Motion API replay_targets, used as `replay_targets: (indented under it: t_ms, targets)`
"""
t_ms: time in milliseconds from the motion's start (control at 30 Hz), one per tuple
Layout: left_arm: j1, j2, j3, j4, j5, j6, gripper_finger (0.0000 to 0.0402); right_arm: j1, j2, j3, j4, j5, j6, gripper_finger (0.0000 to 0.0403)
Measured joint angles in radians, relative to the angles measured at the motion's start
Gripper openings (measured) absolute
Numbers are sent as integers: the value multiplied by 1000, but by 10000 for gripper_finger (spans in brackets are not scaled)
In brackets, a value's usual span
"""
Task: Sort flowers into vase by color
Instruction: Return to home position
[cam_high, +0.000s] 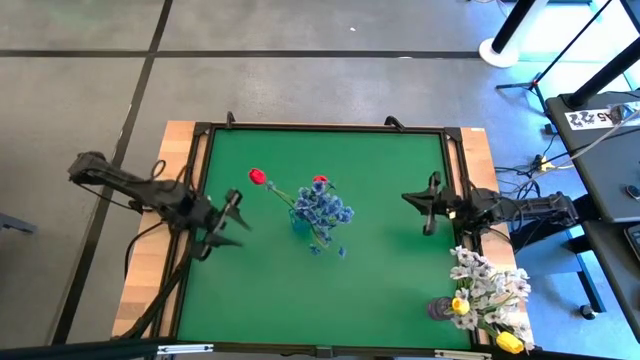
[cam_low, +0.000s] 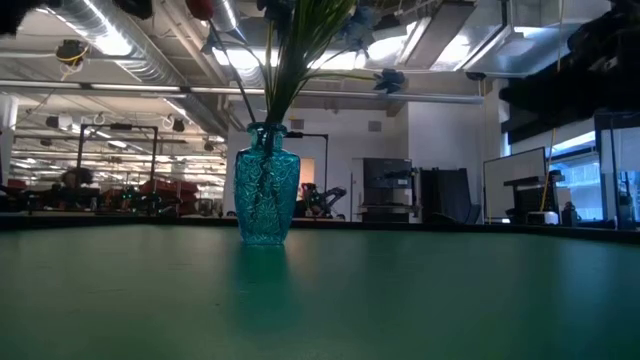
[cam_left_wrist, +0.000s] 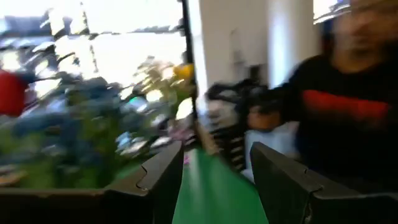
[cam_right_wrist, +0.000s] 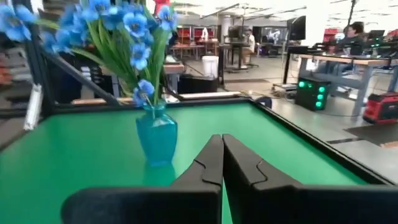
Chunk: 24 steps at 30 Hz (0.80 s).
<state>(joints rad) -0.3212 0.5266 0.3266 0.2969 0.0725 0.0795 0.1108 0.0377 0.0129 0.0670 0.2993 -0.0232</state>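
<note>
My left claw (cam_high: 228, 225) hangs over the left part of the green counter (cam_high: 380, 270), pointing toward the middle. Its wrist view shows the fingers (cam_left_wrist: 158, 177) apart, with bare green between them. Beyond them is a blurred person (cam_left_wrist: 339, 106) in a dark top with a red band.

Near the centre of the counter stands the blue vase (cam_high: 300, 222), upright; from table height it is a ribbed, translucent teal glass (cam_low: 266, 197) with green stems fanning out of its neck. Bushy blue sprays (cam_high: 325, 212) fill it, and some blossoms droop toward the front edge. One red tulip (cam_high: 257, 176) leans out on a long stem to the left of the bunch, and a second red tulip (cam_high: 320, 181) shows at its far side.

My right claw (cam_high: 424, 205) sits near the counter's right edge, well apart from the vase and facing it, with its fingers (cam_right_wrist: 208, 168) pressed together on nothing.

At the front right corner a dark vase (cam_high: 440, 309) holds white blossom sprays (cam_high: 487, 285) and yellow tulips (cam_high: 460, 305), which spill over the counter's edge.

Off to the right, a black-and-white patterned tag (cam_high: 590, 118) lies on a bench; I cannot read its characters.
</note>
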Motion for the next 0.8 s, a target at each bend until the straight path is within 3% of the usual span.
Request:
replay_targets:
  t_ms: [67,133,300,400,533,800]
  targets:
    - [-1,-36,-87,110,69,11,185,0,8,0,-4,3,-9,5]
    - [0,-87,-173,167,54,-22,185,0,7,0,-4,2,-9,5]
    - [48,-265,-295,129,-215,-104,185,0,9,0,-5,39,-13,5]
    - [99,-389,-293,-39,-272,-126,185,0,12,0,-6,48,-13,5]
    - [169,-527,-270,-303,-281,-206,185,0,12,0,-7,48,-13,5]
    - [246,-522,-319,-266,-136,-217,185,0,13,0,-11,18,-5,5]
